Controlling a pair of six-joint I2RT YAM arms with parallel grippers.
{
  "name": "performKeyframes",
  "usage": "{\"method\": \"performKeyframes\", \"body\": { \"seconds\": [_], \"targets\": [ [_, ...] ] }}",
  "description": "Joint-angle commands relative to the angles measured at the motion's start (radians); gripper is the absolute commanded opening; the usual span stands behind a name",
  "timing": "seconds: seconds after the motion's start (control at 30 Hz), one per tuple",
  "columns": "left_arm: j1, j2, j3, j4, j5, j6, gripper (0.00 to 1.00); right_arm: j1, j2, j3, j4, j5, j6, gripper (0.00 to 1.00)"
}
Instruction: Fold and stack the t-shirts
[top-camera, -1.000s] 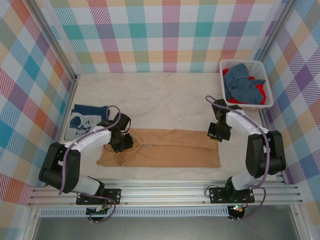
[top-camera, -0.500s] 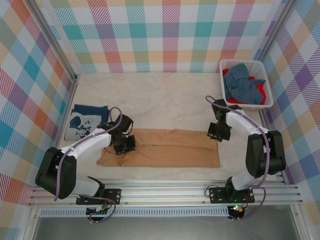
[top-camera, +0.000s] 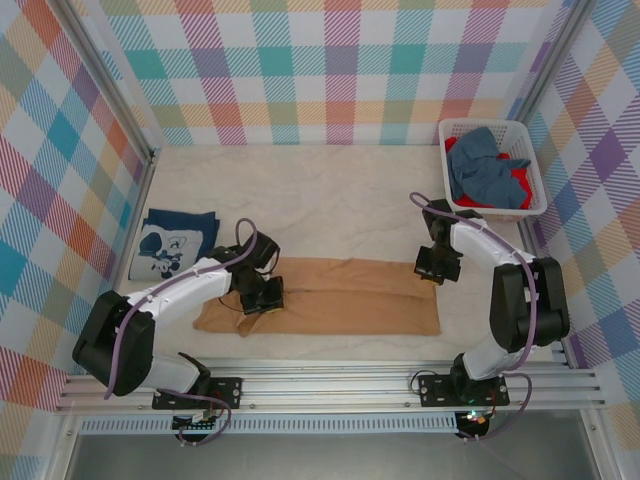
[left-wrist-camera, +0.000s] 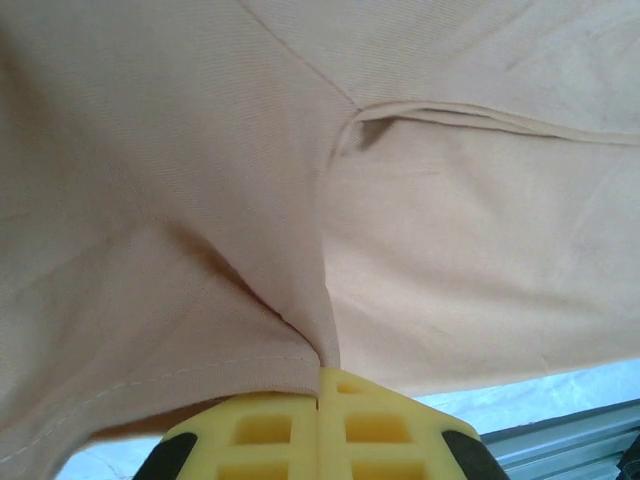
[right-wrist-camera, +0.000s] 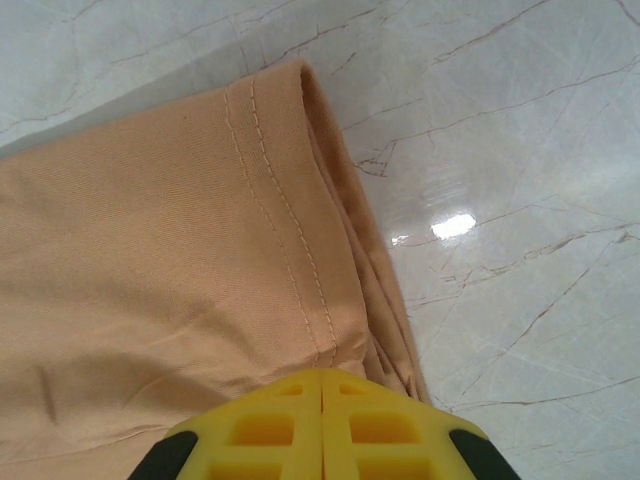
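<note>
A: The tan t-shirt (top-camera: 340, 300) lies folded into a long band across the near half of the table (top-camera: 330, 200), running left to right between the two arms.

B: And both arms are on it. The left gripper (top-camera: 262, 298) is down on the left part of the band, a little in from its left end.

A: Wrist camera now: the left fingers (left-wrist-camera: 265, 428) are pressed together, with a ridge of tan cloth nipped between their tips. Creases fan away from the pinch, so the cloth is pulled taut there.

B: Over to the other side. The right gripper (top-camera: 437, 268) sits at the band's far right corner.

A: The right fingers (right-wrist-camera: 270, 428) are closed too, the yellow tips meeting. They're clamped on the layered edge, right beside the double-stitched hem, and there's bare marble-patterned tabletop to the right of that edge.

B: And the rest of the laundry?

A: The navy t-shirt (top-camera: 172, 243) is folded, pale print facing up. It lies at the left edge of the table, just beyond the tan band's left end and not touching it.

B: The white lattice basket (top-camera: 492, 127) stands in the far right corner. A blue t-shirt (top-camera: 485, 172) is crumpled inside it, on top of a red t-shirt (top-camera: 516, 183) that peeks out along the right side.

A: Neither arm touches the basket. The right gripper is well short of it, down on the tan cloth.
</note>
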Motion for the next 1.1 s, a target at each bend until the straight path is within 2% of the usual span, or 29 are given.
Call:
{"method": "performKeyframes", "body": {
  "seconds": [0.0,0.4,0.43,0.57,0.6,0.67,0.8,0.97,1.07],
  "targets": [
    [-0.026,0.026,0.028,-0.013,0.006,-0.01,0.0,0.005,0.01,0.022,-0.008,-0.011,-0.007,0.07],
    [-0.106,0.131,0.077,0.01,-0.027,0.002,0.02,0.005,0.015,0.019,-0.013,-0.015,-0.017,0.06],
    [-0.114,0.142,0.086,-0.001,-0.034,0.002,0.07,0.005,0.015,0.019,-0.012,-0.015,-0.016,0.07],
    [-0.119,0.124,0.147,-0.079,-0.12,-0.027,0.47,0.005,0.013,0.023,-0.01,-0.022,-0.024,0.08],
    [-0.112,0.105,0.167,-0.101,-0.146,-0.034,0.52,0.005,0.011,0.024,-0.007,-0.027,-0.026,0.08],
    [-0.064,0.078,0.215,-0.138,-0.169,-0.052,0.56,0.005,0.006,0.028,0.001,-0.037,-0.039,0.11],
    [0.112,0.093,0.285,-0.177,-0.194,-0.052,0.54,0.002,0.016,0.062,0.024,-0.036,-0.055,0.18],
    [0.357,0.202,0.346,-0.138,-0.236,0.004,0.5,-0.055,0.081,0.122,0.078,-0.015,-0.035,0.3],
    [0.459,0.289,0.373,-0.097,-0.246,0.042,0.49,-0.08,0.137,0.155,0.106,-0.023,-0.039,0.3]
  ]
}}
